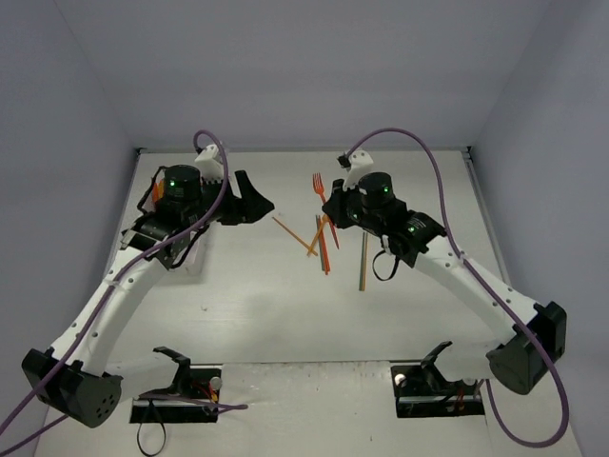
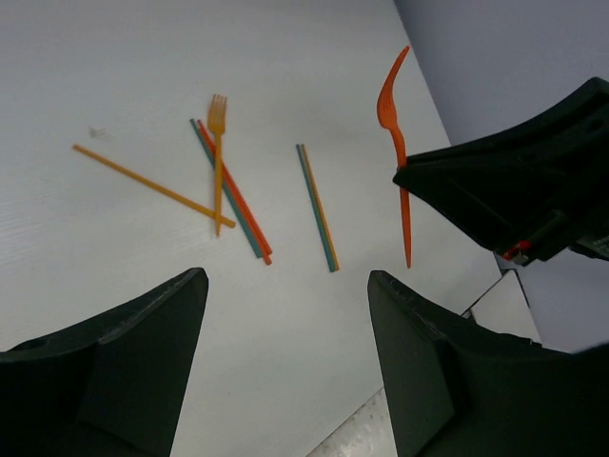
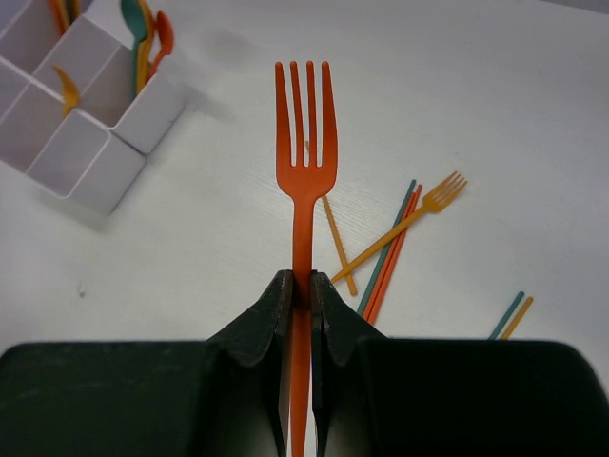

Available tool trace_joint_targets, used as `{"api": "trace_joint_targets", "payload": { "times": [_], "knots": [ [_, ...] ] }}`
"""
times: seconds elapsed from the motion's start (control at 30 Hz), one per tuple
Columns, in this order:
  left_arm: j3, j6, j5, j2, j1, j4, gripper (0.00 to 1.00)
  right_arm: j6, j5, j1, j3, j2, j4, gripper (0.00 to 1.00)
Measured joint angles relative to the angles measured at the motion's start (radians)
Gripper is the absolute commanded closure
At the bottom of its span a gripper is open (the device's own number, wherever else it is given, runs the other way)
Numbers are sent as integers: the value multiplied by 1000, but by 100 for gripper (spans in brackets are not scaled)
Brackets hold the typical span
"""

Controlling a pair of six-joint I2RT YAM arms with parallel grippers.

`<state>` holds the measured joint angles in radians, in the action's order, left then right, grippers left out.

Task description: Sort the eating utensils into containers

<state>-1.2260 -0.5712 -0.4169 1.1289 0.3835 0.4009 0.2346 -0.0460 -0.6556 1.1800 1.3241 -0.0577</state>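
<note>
My right gripper (image 3: 303, 281) is shut on the handle of a red-orange fork (image 3: 304, 162), whose tines point away above the table. The same fork (image 2: 393, 114) shows edge-on in the left wrist view, and from above (image 1: 319, 184) beside the right gripper (image 1: 333, 208). The white compartment container (image 3: 90, 152) holds teal and orange spoons (image 3: 143, 38). Loose on the table lie an orange stick (image 2: 152, 185), a small orange fork (image 2: 218, 157), teal and red sticks (image 2: 238, 205) and a teal-orange pair (image 2: 317, 207). My left gripper (image 2: 285, 286) hangs open and empty left of them (image 1: 257, 198).
Grey walls close in the table at the back and on both sides. From above, the left arm (image 1: 176, 214) covers most of the container. The table's far edge (image 1: 304, 150) runs just behind the held fork.
</note>
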Motion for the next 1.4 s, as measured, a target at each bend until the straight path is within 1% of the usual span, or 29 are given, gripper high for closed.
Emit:
{"api": "trace_joint_targets", "payload": {
  "times": [0.17,0.27,0.47,0.53,0.6,0.67,0.77,0.83,0.87,0.93,1.03,1.1,1.17,1.2,1.27,1.37,1.4],
  "knots": [
    [-5,-51,10,58,100,-112,35,-23,-98,0,-44,-86,-1,100],
    [-13,-61,50,79,157,-154,35,-28,-148,0,-63,-112,-6,100],
    [-70,-10,156,152,279,-196,35,-28,-210,0,-92,-163,-11,100],
    [-84,6,181,171,300,-197,37,-27,-225,0,-94,-181,-13,100],
    [-96,23,217,193,311,-195,43,-27,-236,0,-96,-198,-13,100],
    [-102,32,245,206,315,-195,52,-27,-244,0,-102,-215,-13,100],
    [-106,40,276,218,330,-200,64,-27,-250,1,-116,-227,-14,100],
    [-106,43,299,222,347,-205,69,-28,-256,1,-125,-228,-15,100],
    [-106,45,311,224,356,-209,73,-28,-260,1,-130,-228,-15,100],
    [-105,47,333,227,374,-228,87,-31,-268,1,-138,-232,-14,100],
    [-104,39,356,227,391,-263,98,-34,-275,1,-151,-247,-15,100],
    [-103,35,362,227,396,-282,100,-35,-275,3,-153,-257,-14,94],
    [-96,33,364,225,399,-301,100,-36,-274,6,-154,-266,-14,78],
    [-90,33,365,222,400,-310,100,-38,-274,8,-155,-268,-14,66],
    [-72,37,375,212,401,-320,100,-40,-275,7,-156,-268,-14,52],
    [-44,56,409,190,400,-315,100,-38,-274,7,-156,-266,-14,37],
    [-37,63,420,182,398,-308,100,-37,-272,7,-156,-264,-14,25]
  ]
}}
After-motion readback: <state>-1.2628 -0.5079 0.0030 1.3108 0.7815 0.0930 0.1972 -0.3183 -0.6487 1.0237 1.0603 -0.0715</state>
